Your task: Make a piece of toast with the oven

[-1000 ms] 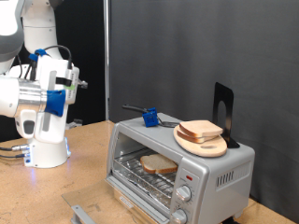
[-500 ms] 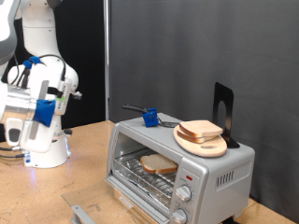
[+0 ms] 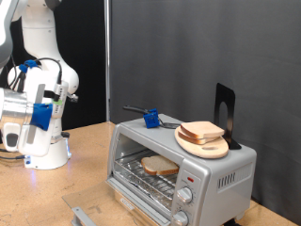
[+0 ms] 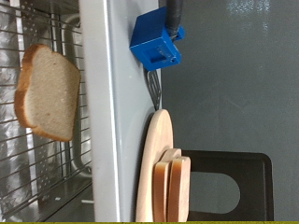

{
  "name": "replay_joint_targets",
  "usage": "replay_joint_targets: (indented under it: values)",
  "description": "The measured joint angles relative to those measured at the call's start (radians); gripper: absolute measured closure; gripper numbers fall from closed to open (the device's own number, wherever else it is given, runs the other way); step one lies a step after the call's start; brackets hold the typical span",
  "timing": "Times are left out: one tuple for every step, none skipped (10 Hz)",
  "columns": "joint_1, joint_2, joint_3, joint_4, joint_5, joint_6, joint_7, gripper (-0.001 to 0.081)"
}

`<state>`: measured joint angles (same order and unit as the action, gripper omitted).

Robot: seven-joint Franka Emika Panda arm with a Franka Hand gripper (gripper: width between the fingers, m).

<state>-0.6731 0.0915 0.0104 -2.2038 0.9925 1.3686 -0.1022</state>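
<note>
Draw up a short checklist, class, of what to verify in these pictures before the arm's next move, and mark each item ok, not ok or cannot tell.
1. The piece of toast lies on the wire rack inside the oven: ok.
2. Oven door shut: not ok, it hangs open at the exterior view's bottom.
3. Gripper clear of the oven: ok; the arm is at the exterior view's left.
4. Spare slices sit stacked on the wooden plate on the oven's top: ok.
5. Knobs set: cannot tell.
</note>
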Motion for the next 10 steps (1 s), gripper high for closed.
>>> replay_joint_targets:
  values:
    - [-0.009,0.03,-0.007,0.006,0.0,0.001,-0.049,0.0124]
    - [-0.017,0.065,-0.013,0.012,-0.007,0.016,-0.101,0.0124]
    - [-0.021,0.101,-0.015,0.016,-0.014,0.044,-0.144,0.0124]
    - [-0.021,0.134,-0.015,0.017,-0.028,0.078,-0.176,0.0124]
    - [-0.02,0.161,-0.014,0.016,-0.045,0.113,-0.199,0.0124]
    - [-0.016,0.186,-0.012,0.011,-0.065,0.152,-0.218,0.0124]
    - [-0.011,0.207,-0.01,0.003,-0.082,0.189,-0.232,0.0124]
    - [-0.005,0.224,-0.008,-0.008,-0.094,0.225,-0.247,0.0124]
    - [-0.001,0.238,-0.007,-0.021,-0.1,0.26,-0.269,0.0124]
    - [0.001,0.253,-0.006,-0.032,-0.102,0.289,-0.288,0.0124]
